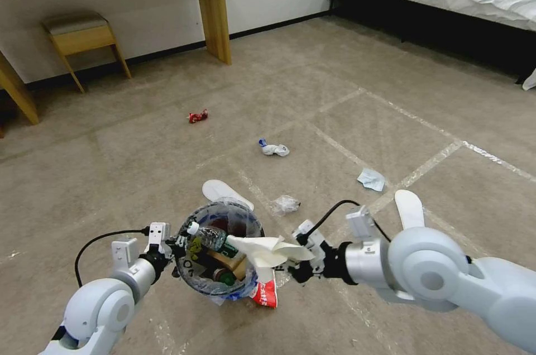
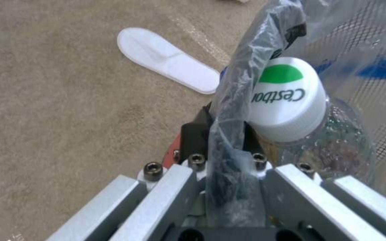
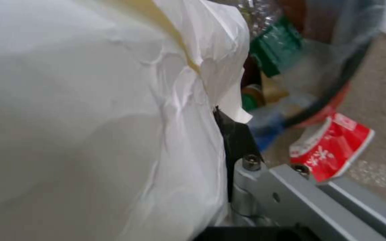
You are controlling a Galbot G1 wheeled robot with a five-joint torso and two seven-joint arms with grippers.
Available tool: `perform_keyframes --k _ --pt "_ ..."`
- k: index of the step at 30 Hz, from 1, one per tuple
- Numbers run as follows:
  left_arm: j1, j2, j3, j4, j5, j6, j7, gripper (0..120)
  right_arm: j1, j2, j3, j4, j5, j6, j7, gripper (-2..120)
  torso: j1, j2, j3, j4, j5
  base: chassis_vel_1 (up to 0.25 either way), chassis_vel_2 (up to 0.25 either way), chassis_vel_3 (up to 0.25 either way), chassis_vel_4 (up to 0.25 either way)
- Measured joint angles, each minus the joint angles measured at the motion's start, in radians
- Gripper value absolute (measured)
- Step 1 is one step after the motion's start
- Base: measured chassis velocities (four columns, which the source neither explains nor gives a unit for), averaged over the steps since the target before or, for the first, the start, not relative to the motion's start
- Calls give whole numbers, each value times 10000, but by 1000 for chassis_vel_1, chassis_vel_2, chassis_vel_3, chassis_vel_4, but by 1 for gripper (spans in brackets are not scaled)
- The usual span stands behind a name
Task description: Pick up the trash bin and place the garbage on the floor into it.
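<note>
Grey carpet [image 1: 167,176] lies under the trash bin [image 1: 221,257], which the left gripper [image 1: 177,249] holds by its rim, fingers pinched together on rim and liner. Just beside the bin's other side, the right gripper [image 1: 295,260] is clamped on a white paper sheet [image 1: 262,249] held over the bin's mouth. Beyond the bin lie a slipper sole [image 1: 223,193], tissues [image 1: 371,179] and a red wrapper [image 1: 197,116].

From the left wrist, a capped bottle [image 2: 291,100] leans inside the bin's rim.

From the right wrist, a red-white carton [image 3: 333,147] lies beside the bin.

The trash bin [image 1: 220,282], bag-lined and red at the base, sits upright and packed with a clear bottle [image 1: 211,236], a green-and-tan carton and white paper [image 1: 262,252] draped over its rim. A red-white carton [image 1: 264,293] lies just beside it. Farther out on the carpet lie a red wrapper [image 1: 197,116], crumpled tissues [image 1: 273,148], a pale-blue scrap [image 1: 371,179] and two white slipper soles [image 1: 223,192].
</note>
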Motion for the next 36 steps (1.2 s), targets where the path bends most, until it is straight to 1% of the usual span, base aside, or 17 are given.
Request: perform_keyframes --k 1,2,4,5,7,8,10,13,20,24,25,26,28,36 --pt "-13 -5 21 -13 61 17 -2 1 342 252 -357 -126 92 -1 95 0 0 0 0 -1 0 0 0 0 0" --pt "-13 -5 21 -13 61 17 -2 1 342 252 -357 -126 92 -1 95 0 0 0 0 -1 0 0 0 0 0" --pt "-54 -5 24 -7 212 24 -5 1 936 653 -819 -288 306 2 240 0 0 0 0 -1 1 0 0 0 0" --pt "-54 -5 24 -7 212 24 -5 1 936 653 -819 -288 306 2 240 0 0 0 0 -1 1 0 0 0 0" --pt "-71 -5 30 56 348 25 11 1 1556 1014 -1234 -431 488 10 348 0 0 0 0 1 0 0 0 0 0" --pt "-71 -5 30 56 348 25 11 1 1556 1014 -1234 -431 488 10 348 0 0 0 0 1 0 0 0 0 0" --pt "-70 -33 31 81 446 26 46 1 1944 1266 -1506 -591 574 19 395 0 0 0 0 2 0 0 0 0 0" --pt "-46 -63 15 117 669 10 141 1 2119 1365 -1667 -735 600 19 401 0 0 0 0 -1 0 0 0 0 0" --pt "-18 -65 3 117 779 -8 215 1 2229 1414 -1770 -999 589 -9 380 0 0 0 -1 -4 1 0 0 0 0" --pt "-74 -54 13 61 701 -8 217 1 2543 1664 -2031 -1338 588 -22 373 0 1 0 0 -2 1 0 0 0 0" --pt "-82 -49 14 0 641 -6 216 1 2730 1824 -2316 -1512 587 -23 372 0 1 1 -1 -2 1 0 0 0 0" --pt "-82 -49 14 0 641 -6 216 1 2730 1824 -2316 -1512 587 -23 372 0 1 1 -1 -2 1 0 0 0 0" --pt "-67 -45 11 -117 566 6 208 1 2873 2076 -2702 -1781 510 -23 386 0 1 0 0 -1 1 0 0 0 0" --pt "40 -12 -111 -241 448 12 199 1 3018 2578 -3158 -2327 418 5 558 0 1 0 0 1 2 0 0 0 0"
